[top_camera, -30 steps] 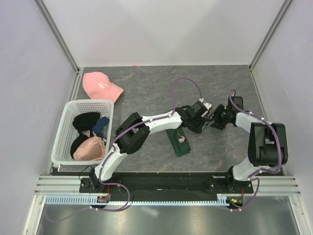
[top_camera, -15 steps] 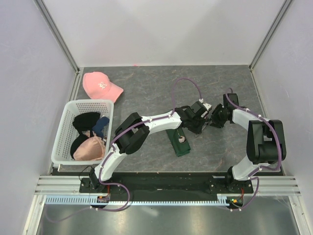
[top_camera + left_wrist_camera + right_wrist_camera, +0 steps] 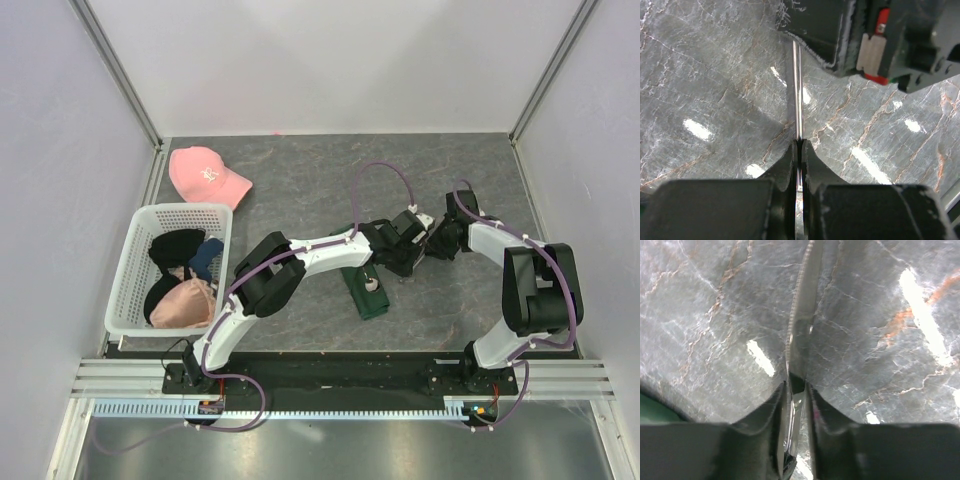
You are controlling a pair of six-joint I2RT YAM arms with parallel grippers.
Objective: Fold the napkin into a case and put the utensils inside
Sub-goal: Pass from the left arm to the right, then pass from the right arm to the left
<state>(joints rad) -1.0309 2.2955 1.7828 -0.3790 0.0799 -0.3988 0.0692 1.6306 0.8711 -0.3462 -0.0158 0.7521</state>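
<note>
My left tool (image 3: 799,150) was fully closed, pinching the thin end of a silver utensil (image 3: 797,90), which I saw edge-on as a narrow bright line. The line ran straight ahead above the grey marbled desk (image 3: 300,190) to the dark body of my right tool (image 3: 796,395). From the right wrist I looked at the flat of the same shiny strip, with fine teeth along one edge. It passed between my right fingers (image 3: 775,410), which stood narrowly on either side of it. I could not tell whether they were pressing on the metal or only flanking it.

From above, both tools met near the middle of the desk. The case (image 3: 362,297), a narrow folded strip of dark green cloth, lay just beside them on the near side. A small pale piece (image 3: 372,284), too small for me to name, rested around its middle. A pink cap (image 3: 205,173) and a white basket (image 3: 128,290) of clothes sat well apart, at the left.
</note>
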